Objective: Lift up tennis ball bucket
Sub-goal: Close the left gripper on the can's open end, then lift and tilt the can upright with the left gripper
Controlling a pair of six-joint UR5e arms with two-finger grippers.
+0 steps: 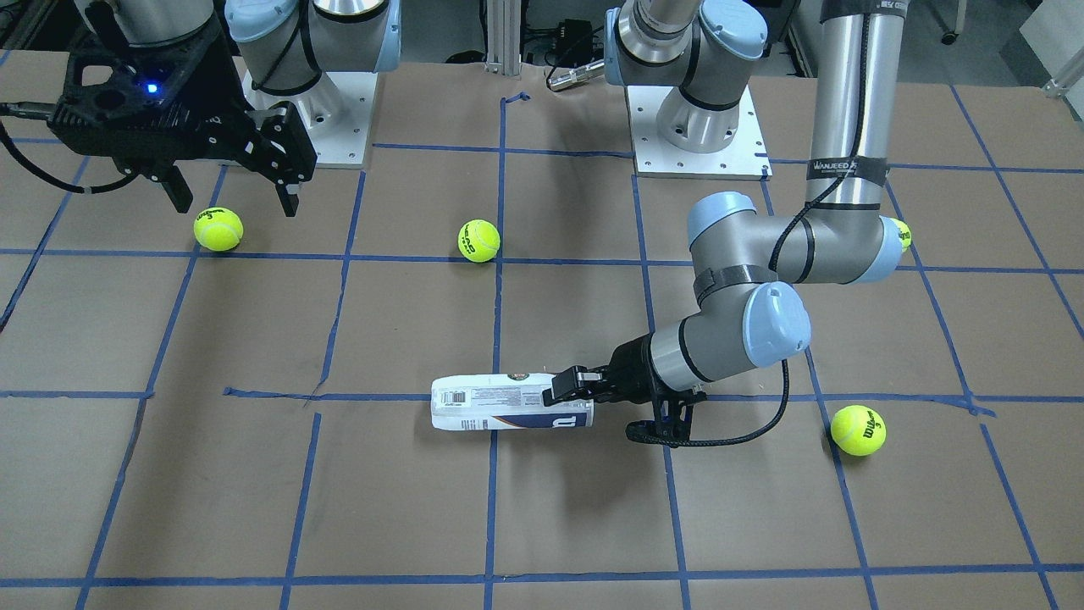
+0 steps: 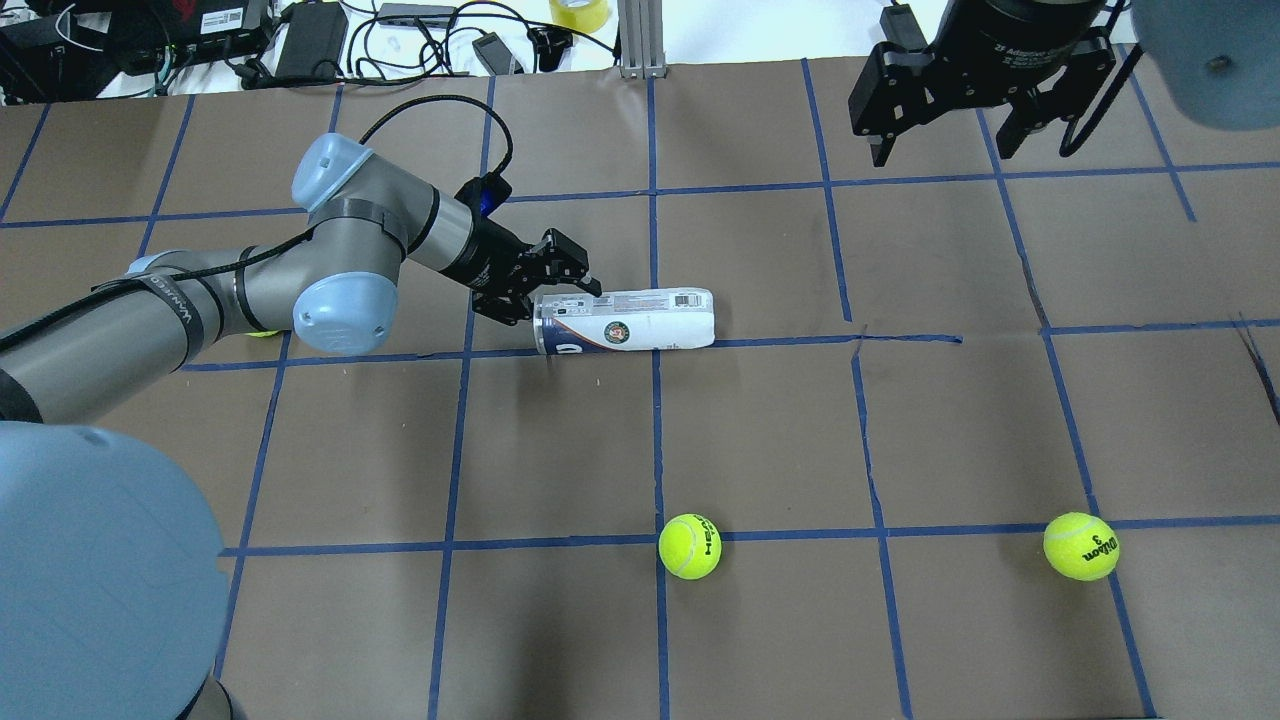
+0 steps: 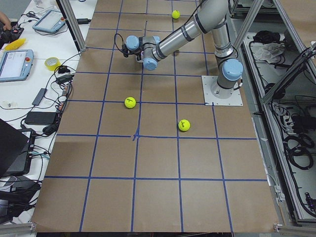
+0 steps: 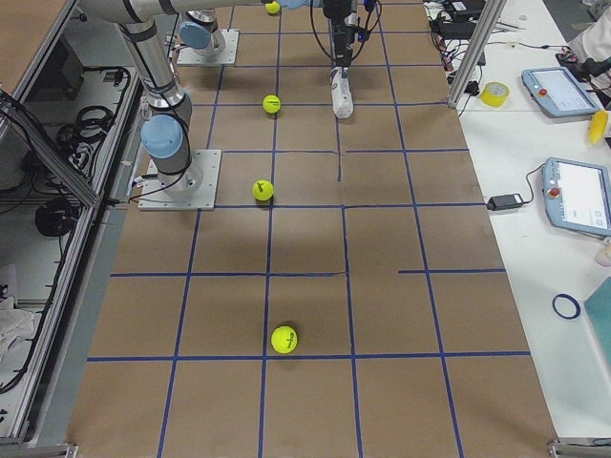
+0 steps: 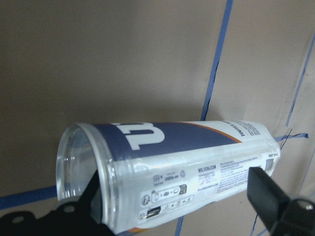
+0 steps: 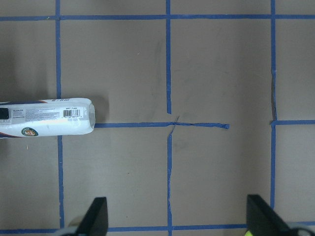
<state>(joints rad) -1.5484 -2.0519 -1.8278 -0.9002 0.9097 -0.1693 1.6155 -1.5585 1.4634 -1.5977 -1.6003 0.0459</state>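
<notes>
One wide table [image 1: 254,491], covered in brown paper and gridded with blue tape, carries everything. The left arm [image 1: 745,326] reaches low across it, with its wrist angled down. The right arm [image 1: 279,25] holds its right gripper [image 2: 940,155] high over its own side, with the fingers spread wide and nothing between them.

The tennis ball bucket [image 2: 640,318] lies on its side on the paper near the table's middle, along a tape line. Its clear open mouth is turned toward the left arm and its barcode end points away.

The left gripper [image 2: 552,300] sits at that mouth end with its fingers well apart. In the wrist view one finger [image 5: 91,199] shows dark at the rim and the other stands off the label side, neither visibly pressing.

Four yellow-green tennis balls lie scattered well away from the can. One [image 1: 218,229] is below the right gripper, one [image 1: 478,241] is near the centre line, one [image 1: 858,429] is beyond the left arm's elbow, and one [image 1: 902,233] is half hidden behind that elbow.
</notes>
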